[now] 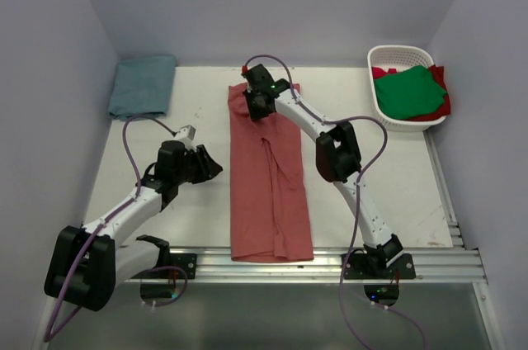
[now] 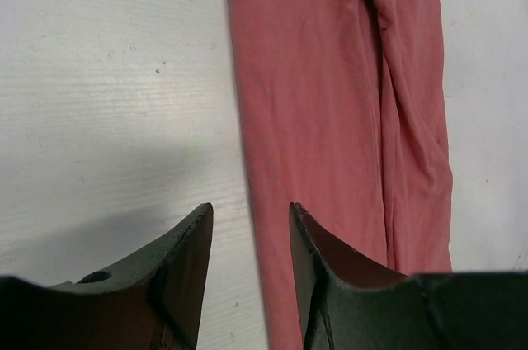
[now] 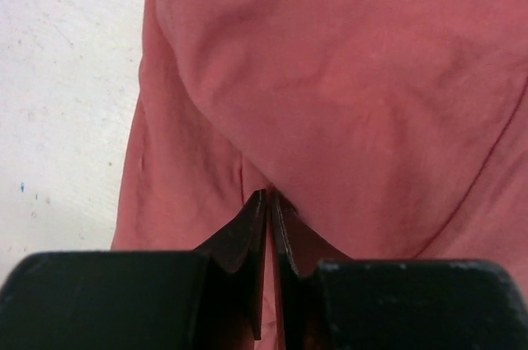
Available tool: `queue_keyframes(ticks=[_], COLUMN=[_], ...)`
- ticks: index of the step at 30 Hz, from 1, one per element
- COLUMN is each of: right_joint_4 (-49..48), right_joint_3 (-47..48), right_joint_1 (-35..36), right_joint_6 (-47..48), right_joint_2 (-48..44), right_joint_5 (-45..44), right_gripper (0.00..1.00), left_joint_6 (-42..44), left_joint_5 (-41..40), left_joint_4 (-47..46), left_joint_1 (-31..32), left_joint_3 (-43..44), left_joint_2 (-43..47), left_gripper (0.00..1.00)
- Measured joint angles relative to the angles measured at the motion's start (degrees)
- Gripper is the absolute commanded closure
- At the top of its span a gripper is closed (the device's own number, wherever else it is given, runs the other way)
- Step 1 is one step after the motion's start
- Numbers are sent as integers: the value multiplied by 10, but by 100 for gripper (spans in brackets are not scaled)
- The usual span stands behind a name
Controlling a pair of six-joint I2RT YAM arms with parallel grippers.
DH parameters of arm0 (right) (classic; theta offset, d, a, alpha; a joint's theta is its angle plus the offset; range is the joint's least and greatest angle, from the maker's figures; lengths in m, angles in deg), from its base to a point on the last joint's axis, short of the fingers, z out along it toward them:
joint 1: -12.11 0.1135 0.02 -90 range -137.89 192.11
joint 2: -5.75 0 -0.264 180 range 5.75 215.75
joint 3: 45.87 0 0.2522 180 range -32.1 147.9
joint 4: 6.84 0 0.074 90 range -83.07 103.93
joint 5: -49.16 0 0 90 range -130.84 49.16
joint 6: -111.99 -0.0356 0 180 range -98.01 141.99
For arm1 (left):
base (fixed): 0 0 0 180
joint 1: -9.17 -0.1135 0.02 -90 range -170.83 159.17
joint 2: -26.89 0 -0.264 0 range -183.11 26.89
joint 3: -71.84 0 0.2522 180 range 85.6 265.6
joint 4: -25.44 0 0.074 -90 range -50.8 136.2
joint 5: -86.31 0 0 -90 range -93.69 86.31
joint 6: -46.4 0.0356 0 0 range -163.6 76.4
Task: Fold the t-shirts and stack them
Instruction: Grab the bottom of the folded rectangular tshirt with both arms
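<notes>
Between the right jaws (pressed together), the brick-red t-shirt (image 3: 346, 78) cloth.

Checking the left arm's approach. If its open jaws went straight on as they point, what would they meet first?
Likely the long edge of the faded brick-red cloth t-shirt, where it borders the white table. The left gripper lines up with that edge; depth is unclear, so bare table might come first.
</notes>
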Motion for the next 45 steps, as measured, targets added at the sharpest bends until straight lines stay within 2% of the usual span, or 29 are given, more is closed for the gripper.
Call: queue_keyframes(ticks=[6,9,17,21,22,23,25,27,34,42,43,44,45], right_joint_4=[0,0,0,0,0,0,0,0,-10,-37,-40,-41,-41], right_joint_3=[4,4,4,4,4,4,4,4,-7,-63,-70,-73,-73], right_joint_1=[-12,-16,-20,-21,-21,-21,-22,-23,-27,-30,-30,-30,-30], right_joint_6=[0,0,1,0,1,0,3,2,0,0,0,-1,-4], right_joint_2=[0,0,12,19,20,20,20,20,18,-19,-26,-31,-35], right_joint_5=[-3,-2,-2,-2,-2,-2,-2,-2,0,17,21,27,31], right_gripper=[73,68,70,68,69,79,92,100,100,100,92,71,64], left_joint_6=[0,0,2,2,2,3,3,3,3,3,3,3,3], left_joint_5=[0,0,0,0,0,0,0,0,0,-1,-1,-2,-2], left_joint_4=[0,0,4,7,8,9,9,9,12,12,12,12,12], left_joint_1=[0,0,0,0,0,0,0,0,0,0,0,0,0], left_joint_3=[0,0,0,0,0,0,0,0,0,0,0,0,0], left_joint_2=[0,0,0,0,0,0,-1,-3,-7,-7,-7,-7,-7], left_gripper=[55,55,55,55,55,55,55,55,55,55,55,55,55])
